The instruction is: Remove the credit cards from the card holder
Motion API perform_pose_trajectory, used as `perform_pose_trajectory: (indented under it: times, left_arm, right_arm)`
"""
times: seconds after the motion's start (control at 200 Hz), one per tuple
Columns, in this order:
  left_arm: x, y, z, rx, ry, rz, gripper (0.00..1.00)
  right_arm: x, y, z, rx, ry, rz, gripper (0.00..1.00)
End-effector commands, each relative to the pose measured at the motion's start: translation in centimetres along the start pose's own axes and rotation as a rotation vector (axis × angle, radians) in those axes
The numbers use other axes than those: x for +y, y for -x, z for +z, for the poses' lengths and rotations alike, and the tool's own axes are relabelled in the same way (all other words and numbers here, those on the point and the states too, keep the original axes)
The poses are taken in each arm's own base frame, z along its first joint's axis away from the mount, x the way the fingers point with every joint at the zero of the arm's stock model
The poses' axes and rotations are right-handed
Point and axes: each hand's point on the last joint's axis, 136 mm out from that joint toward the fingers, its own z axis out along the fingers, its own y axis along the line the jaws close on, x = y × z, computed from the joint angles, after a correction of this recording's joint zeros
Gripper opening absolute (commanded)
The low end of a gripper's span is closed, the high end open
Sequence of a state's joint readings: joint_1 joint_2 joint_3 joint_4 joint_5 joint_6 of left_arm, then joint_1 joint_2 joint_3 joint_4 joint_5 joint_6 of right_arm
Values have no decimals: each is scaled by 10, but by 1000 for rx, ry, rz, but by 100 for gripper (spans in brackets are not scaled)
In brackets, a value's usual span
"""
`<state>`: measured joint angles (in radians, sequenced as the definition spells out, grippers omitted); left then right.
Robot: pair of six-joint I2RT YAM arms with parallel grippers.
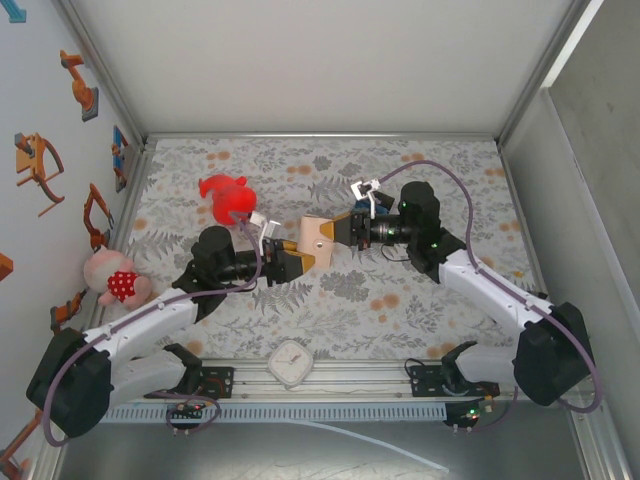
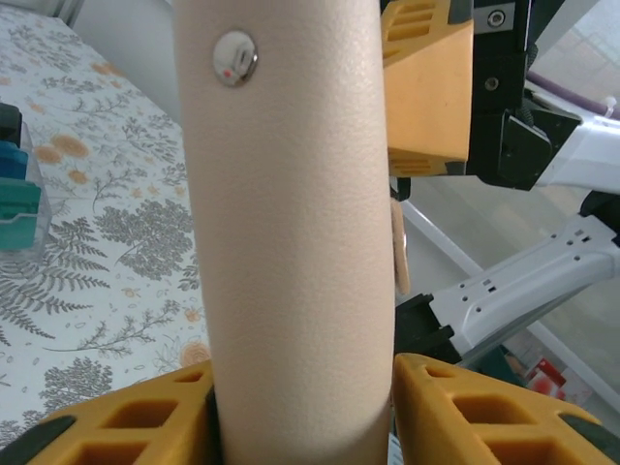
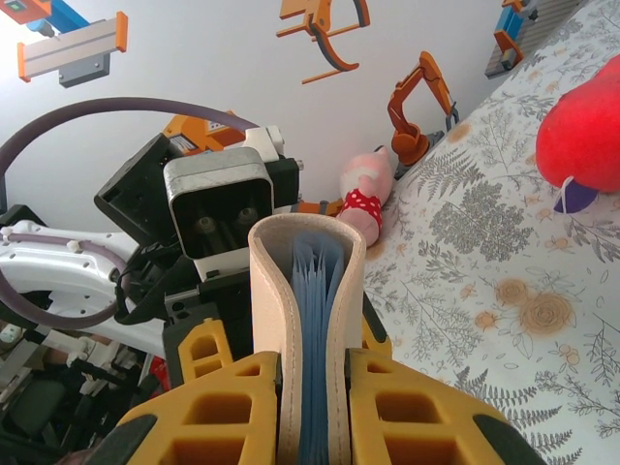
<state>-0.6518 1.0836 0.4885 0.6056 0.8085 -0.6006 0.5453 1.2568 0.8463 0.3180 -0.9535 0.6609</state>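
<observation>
Only the right hand [image 1: 345, 230] pinches the soft, light holder [image 1: 320, 238] above the bench [image 1: 400, 310]; stiff, probably slick cards want an edge grip.

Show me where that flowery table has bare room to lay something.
Bare: the far strip right of the red toy, and the near middle just beyond the white dial. Crowded: the centre, where right gripper holds the card holder, and the left edge by the pink toy.
</observation>
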Motion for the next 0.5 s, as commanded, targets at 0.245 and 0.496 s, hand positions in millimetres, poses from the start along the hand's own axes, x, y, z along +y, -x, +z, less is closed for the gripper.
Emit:
perform_pose_trajectory:
  times: [0.245, 0.496]
  left_arm:
    - [-8, 13, 2, -21, -29, 28, 26]
    - [15, 10, 1, 15, 112, 36, 0]
  right_arm:
    - [0, 3, 1, 2, 2, -25, 0]
    - [-27, -3, 1, 11, -127, 40, 5]
